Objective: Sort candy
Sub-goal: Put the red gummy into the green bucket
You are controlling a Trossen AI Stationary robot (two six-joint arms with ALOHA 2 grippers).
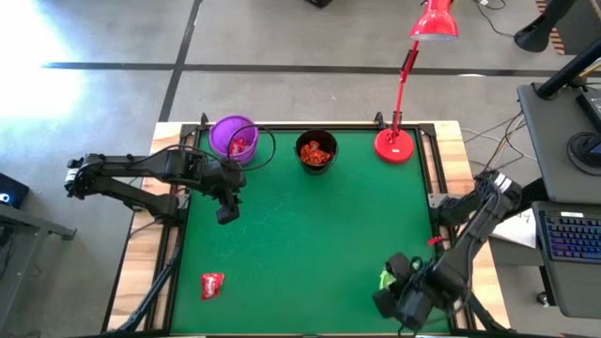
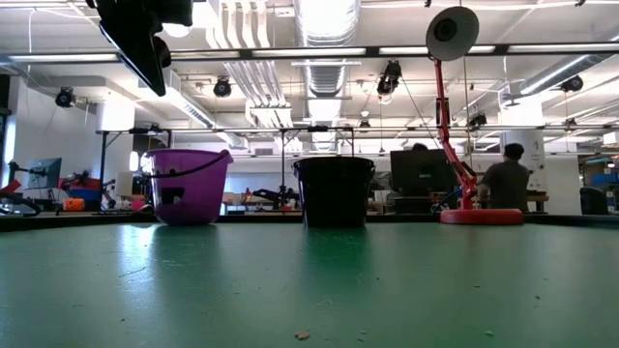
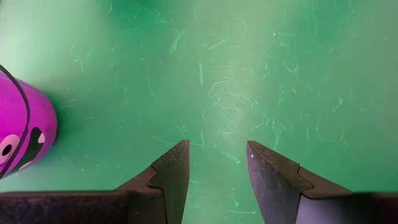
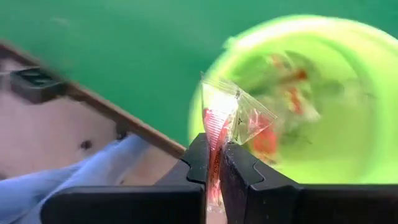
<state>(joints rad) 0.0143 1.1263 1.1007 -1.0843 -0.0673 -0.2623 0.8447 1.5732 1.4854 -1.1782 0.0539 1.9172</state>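
My right gripper (image 4: 216, 149) is at the table's near right corner, shut on a candy (image 4: 233, 118) in clear cellophane with red inside. It hangs over the rim of a green cup (image 4: 348, 93), which has several candies in it. In the high view the arm mostly hides that green cup (image 1: 386, 279). A red-wrapped candy (image 1: 212, 284) lies flat on the green mat at the near left. My left gripper (image 3: 217, 155) hovers open over bare mat near the purple cup (image 1: 233, 136), with nothing between its fingers. My right gripper pinches one end of the candy's cellophane wrapper (image 4: 214, 140) between its two fingers. The rest of the wrapper sticks out past the fingertips. The fingers point steeply down, and the candy is lifted clear above the green cup's edge.
A purple cup (image 2: 189, 186) and a black cup (image 2: 334, 190), both with red candies in them, stand along the far edge. The red desk lamp's base (image 1: 394, 145) stands at the far right. The table's wooden border (image 4: 93, 106) runs close beside the green cup.
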